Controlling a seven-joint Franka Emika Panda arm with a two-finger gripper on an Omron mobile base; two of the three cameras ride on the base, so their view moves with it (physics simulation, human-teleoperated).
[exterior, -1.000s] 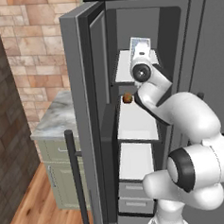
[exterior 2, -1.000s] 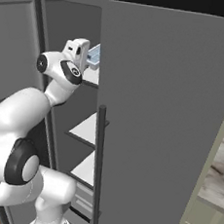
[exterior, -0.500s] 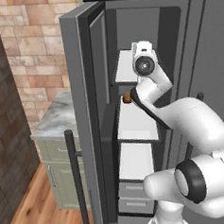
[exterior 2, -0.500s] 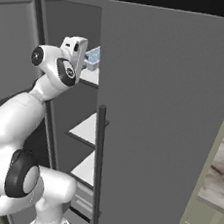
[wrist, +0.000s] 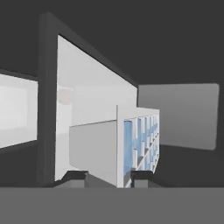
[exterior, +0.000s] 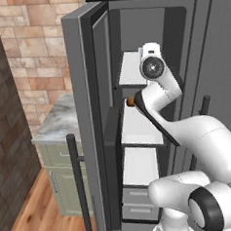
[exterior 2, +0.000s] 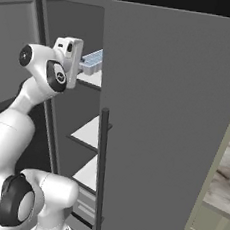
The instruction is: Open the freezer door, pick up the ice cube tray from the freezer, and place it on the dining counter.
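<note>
The two-finger gripper (wrist: pixel 107 177) was clamped on the near edge of the small pale blue and white ice cube tray (wrist: pixel 138 146) — up by the white top shelf (exterior: pixel 132 67) of the tall grey freezer (exterior 2: pixel 63 96). I think the tray could tip or slip out, since only one edge was pinched. It might also bump the open matte grey freezer door (exterior: pixel 94 128). Further off stood a brick wall (exterior: pixel 30 50) and a smaller marble counter (exterior: pixel 57 124) over green cabinets.

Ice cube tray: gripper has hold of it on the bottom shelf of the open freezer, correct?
Not the bottom shelf. In the right base view the ice cube tray sits at the top shelf of the freezer, with the gripper closed on its near end. The rest stands.
</note>
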